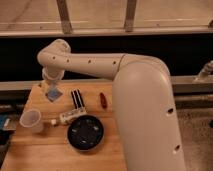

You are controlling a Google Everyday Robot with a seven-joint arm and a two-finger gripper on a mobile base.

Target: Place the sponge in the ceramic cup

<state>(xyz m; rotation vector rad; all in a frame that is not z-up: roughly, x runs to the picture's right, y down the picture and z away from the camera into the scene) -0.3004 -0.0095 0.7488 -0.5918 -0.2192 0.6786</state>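
Note:
The light-blue sponge (53, 93) hangs just under the end of my arm, over the back left part of the wooden table (30, 152). My gripper (52, 88) is shut on the sponge and points down from the white wrist. The ceramic cup (31, 120) stands upright near the table's left edge, a little nearer and to the left of the sponge. Nothing shows inside it.
A black round bowl (86, 132) sits in the middle front of the table. A white tube-like packet (70, 116) lies between cup and bowl. A black striped object (76, 98) and a small red-brown item (102, 99) lie further back. My bulky arm covers the right side.

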